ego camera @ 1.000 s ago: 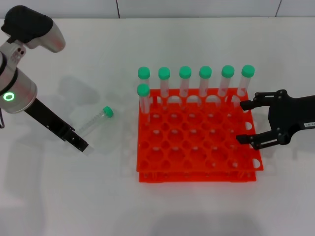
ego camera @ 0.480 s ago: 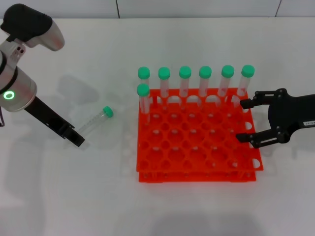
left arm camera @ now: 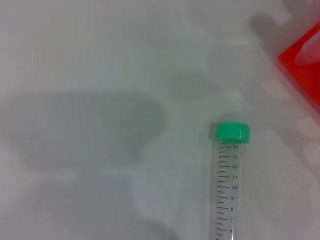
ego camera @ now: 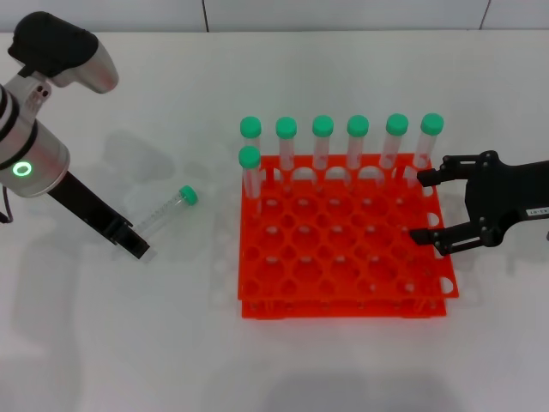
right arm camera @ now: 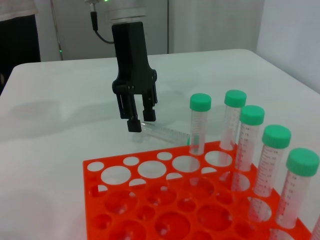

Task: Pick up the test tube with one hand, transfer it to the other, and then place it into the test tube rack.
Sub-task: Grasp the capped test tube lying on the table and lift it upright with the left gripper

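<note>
Seven green-capped tubes (ego camera: 322, 142) stand upright in the test tube rack (ego camera: 343, 249), six along its far row and one in the second row at the rack's left corner; an eighth, the test tube (ego camera: 165, 211), lies on its side on the white table (ego camera: 274, 360) at centre left of the head view, cap toward the rack. Black graduation marks run down its clear wall in the left wrist view (left arm camera: 226, 185), with 14, 13, 12, 11, 10, 9 and 8 readable below the ribbed green screw cap. The rack is glossy orange-red plastic, square, two tiers, pierced by a grid of round holes. The left gripper (ego camera: 135, 245), a slim black part on a silver-white cylindrical arm with a glowing green ring, sits at the tube's closed end; in the right wrist view (right arm camera: 138, 120) its fingertips are close together over that end, and whether they grip the tube cannot be told. The right gripper (ego camera: 426, 206), matte black with a small white label whose print is too small to read, hangs at the rack's right edge with its fingers spread wide. Compared with half a second ago, the left arm's upper body has shifted slightly to the right and down in the frame, while the lying tube sits where it was.
</note>
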